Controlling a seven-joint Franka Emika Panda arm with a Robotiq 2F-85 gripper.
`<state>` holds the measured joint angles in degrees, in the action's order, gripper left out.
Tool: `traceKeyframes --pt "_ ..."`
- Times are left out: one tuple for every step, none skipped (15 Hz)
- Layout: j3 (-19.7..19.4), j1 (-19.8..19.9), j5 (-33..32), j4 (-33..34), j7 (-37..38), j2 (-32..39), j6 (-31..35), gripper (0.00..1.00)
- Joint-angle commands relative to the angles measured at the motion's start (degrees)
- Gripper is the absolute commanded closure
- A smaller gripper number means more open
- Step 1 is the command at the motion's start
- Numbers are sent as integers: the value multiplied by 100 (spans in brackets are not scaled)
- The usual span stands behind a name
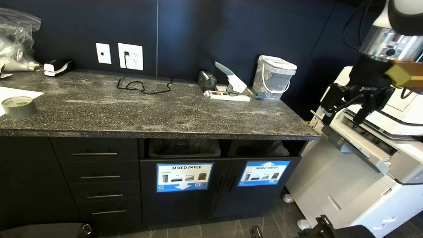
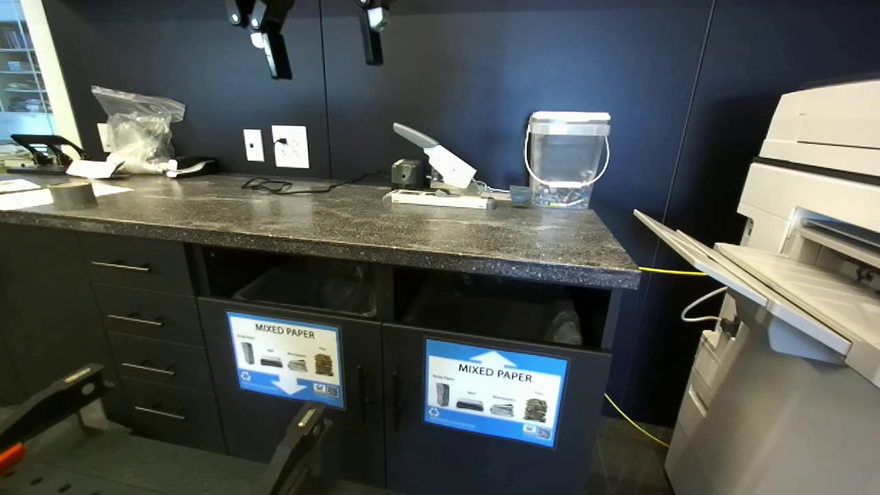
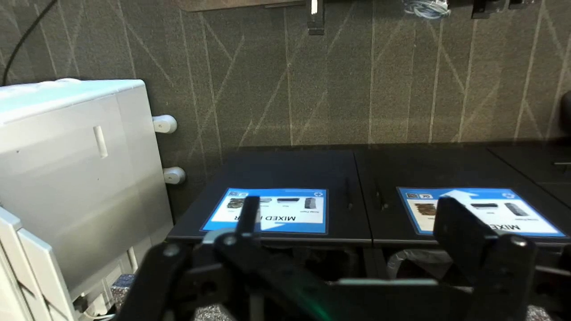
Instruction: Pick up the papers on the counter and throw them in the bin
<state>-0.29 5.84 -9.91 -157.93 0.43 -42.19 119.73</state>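
Observation:
No crumpled papers show on the speckled counter or elsewhere; the papers in view lie flat at the counter's left end. Below the countertop, a lined bin sits in the left cabinet opening, and a second bin with a clear liner in the right one. Their insides are too dark to make out. My gripper hangs in the air, in front of the printer in that exterior view. In an exterior view the gripper shows high above the counter. The wrist view has the gripper wide open, nothing between its fingers.
A tape roll lies on a flat white sheet at the counter's left. Toward the back right stand a long-handled stapler, a dark box and a clear bucket. A large printer stands beside the counter's right end.

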Motion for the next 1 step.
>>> traceKeyframes --pt "-29 -33 -20 11 19 14 -20 0"
